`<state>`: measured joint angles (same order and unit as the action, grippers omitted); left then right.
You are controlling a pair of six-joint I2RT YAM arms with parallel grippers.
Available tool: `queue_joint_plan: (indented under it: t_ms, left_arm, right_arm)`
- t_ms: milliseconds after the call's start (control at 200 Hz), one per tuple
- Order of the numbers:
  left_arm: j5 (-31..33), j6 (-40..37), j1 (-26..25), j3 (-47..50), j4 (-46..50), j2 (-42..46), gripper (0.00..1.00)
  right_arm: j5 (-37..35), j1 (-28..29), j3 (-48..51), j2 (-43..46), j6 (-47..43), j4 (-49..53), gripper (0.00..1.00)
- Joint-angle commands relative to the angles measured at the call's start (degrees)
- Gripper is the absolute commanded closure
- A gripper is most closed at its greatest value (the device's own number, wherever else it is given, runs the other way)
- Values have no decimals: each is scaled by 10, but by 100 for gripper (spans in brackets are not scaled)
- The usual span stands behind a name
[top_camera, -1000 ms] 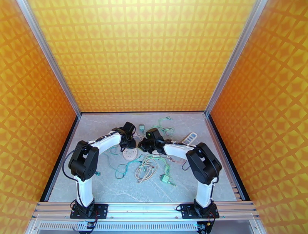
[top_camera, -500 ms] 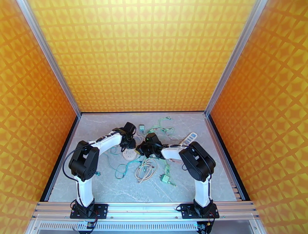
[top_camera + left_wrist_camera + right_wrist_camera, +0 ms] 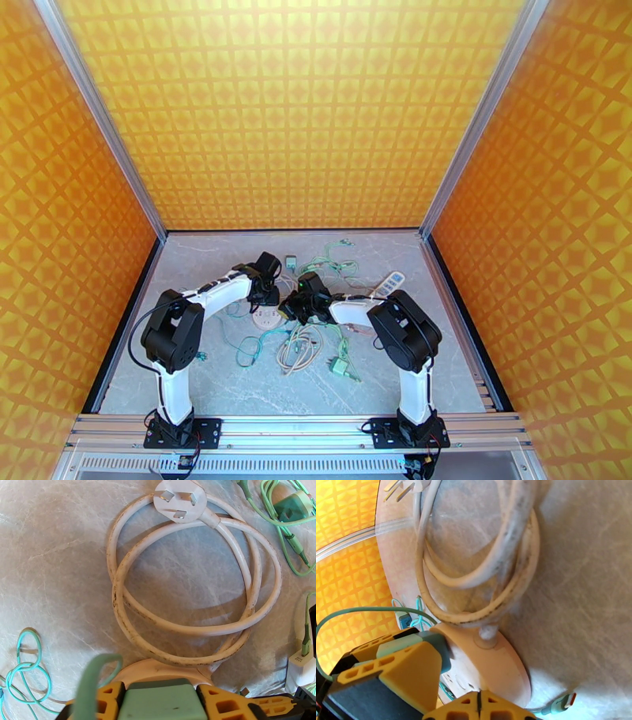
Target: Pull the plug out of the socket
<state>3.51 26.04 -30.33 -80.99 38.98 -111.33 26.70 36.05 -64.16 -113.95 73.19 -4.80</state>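
**Tech A:** Now, locate the green block-shaped plug and state its orientation.

**Tech B:** It sits on top of the round cream plastic socket, near the middle of the grey marbled table. In the left wrist view its long axis runs side to side, from one finger to the other. One broad green face is turned to the camera. The pins are hidden, so the pin direction cannot be read. A green lead arches up beside its left end.

**Tech A:** Gripper states?

**Tech B:** The left gripper is set narrow, its two orange fingers clamped on the short ends of the plug. The right gripper is fully closed. Its fingertips meet with nothing between them, at the socket's rim. Whether they press on it cannot be told.

**Tech A:** Count the items.

**Tech B:**
- One socket, with one plug seated on it.
- One thick white cable, which leaves the socket and lies in two overlapping loops on the table beyond it.
- One white plug head at the end of that cable, with three flat pins facing up.
- One white charger cube at the right edge, with a green connector in it.
- One thin teal cord, curled at the left.
- One loose teal connector with an orange tip, seen in the right wrist view just beside the socket.
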Motion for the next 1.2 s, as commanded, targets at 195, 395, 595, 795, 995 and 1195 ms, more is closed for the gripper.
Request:
queue_joint_plan:
  t_ms: [195, 395, 595, 795, 995, 1195]
  left_arm:
    - [-66, 59, 17, 49, -3, 59, 69]
    - [-58, 43, 15, 29, 19, 49, 70]
    - [21, 23, -17, -2, 71, 17, 73]
    - [79, 23, -52, -20, 94, -2, 76]
    - [92, 30, -70, -29, 98, -9, 78]
    - [69, 39, -61, -28, 95, 0, 78]
  right_arm:
    - [-80, 3, 21, -25, -20, 163, 100]
    - [-79, 3, 17, -29, -22, 169, 100]
    - [-80, 3, 9, -29, -29, 178, 100]
    - [-82, 4, 7, -31, -33, 189, 100]
    - [-82, 4, 6, -30, -35, 194, 100]
    - [-80, 4, 0, -28, -45, 197, 100]
